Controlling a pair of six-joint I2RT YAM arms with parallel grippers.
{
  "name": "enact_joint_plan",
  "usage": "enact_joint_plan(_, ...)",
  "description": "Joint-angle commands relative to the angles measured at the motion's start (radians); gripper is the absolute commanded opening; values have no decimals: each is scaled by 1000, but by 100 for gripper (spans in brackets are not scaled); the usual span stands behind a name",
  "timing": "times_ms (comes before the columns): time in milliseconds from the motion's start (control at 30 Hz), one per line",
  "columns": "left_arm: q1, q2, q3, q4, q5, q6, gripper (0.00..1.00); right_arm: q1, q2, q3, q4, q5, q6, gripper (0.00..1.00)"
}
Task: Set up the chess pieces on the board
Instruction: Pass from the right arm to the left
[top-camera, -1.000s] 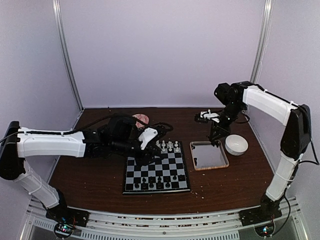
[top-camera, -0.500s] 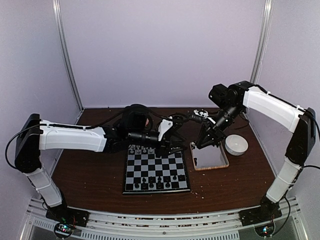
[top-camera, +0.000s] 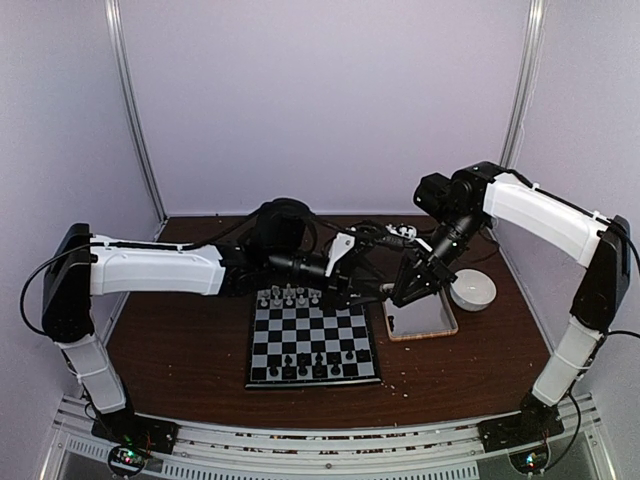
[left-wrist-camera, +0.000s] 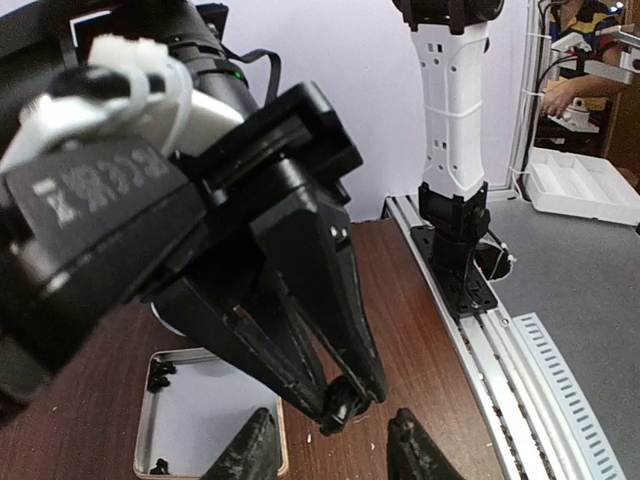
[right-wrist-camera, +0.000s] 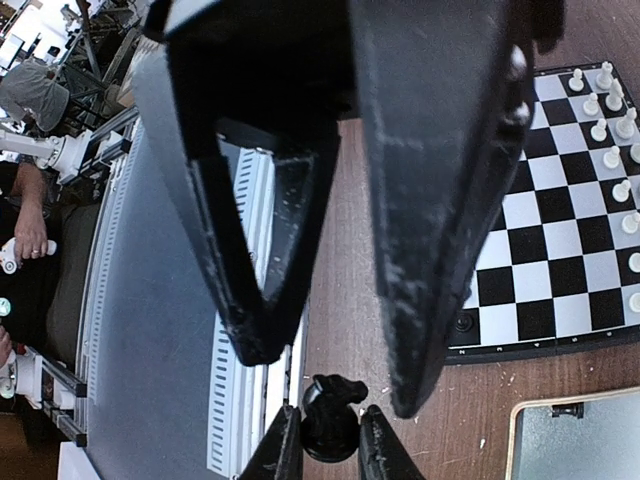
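Top external view shows the board (top-camera: 312, 335) partly set. White pieces (top-camera: 290, 297) line its far rows. Only a handful of black pieces (top-camera: 303, 361) stand on the near rows, so by my reading the black side is what is left. More dark pieces lie in the tray (left-wrist-camera: 210, 420) just right of the board, with a white bowl (top-camera: 472, 289) beyond it.

The two arms meet above the gap between board and tray. The right gripper (right-wrist-camera: 328, 440) is clenched on one black piece (right-wrist-camera: 330, 412), held off the table. The left gripper (left-wrist-camera: 333, 448) faces it with its fingers spread, gripping nothing. This looks to me like a handover about to happen.

Much is hard to read. The left arm (top-camera: 160, 272) covers the board's far right corner from above, and the pieces are too small to count or tell which squares are filled. The held piece's type is unclear. The right wrist view catches only one part of the board.
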Motion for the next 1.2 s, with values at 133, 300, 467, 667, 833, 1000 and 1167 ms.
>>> enact_joint_plan(133, 6, 39, 47, -21, 108, 37, 35, 25, 15, 54, -65, -43, -32, 20)
enact_joint_plan(300, 4, 51, 62, -16, 137, 23, 30, 27, 36, 75, -74, -35, -30, 20)
enact_joint_plan(467, 4, 50, 62, -16, 151, 20, 28, 28, 53, 86, -81, -33, -25, 20)
enact_joint_plan(667, 4, 47, 65, -24, 151, 24, 22, 30, 62, 89, -88, -40, -31, 20)
enact_joint_plan(833, 4, 55, 80, -59, 148, 41, 18, 30, 63, 101, -94, -47, -34, 21)
enact_joint_plan(1000, 4, 67, 96, -87, 135, 50, 12, 31, 67, 106, -106, -56, -44, 21)
enact_joint_plan(1167, 4, 71, 116, -106, 129, 49, 4, 31, 67, 113, -115, -65, -51, 21)
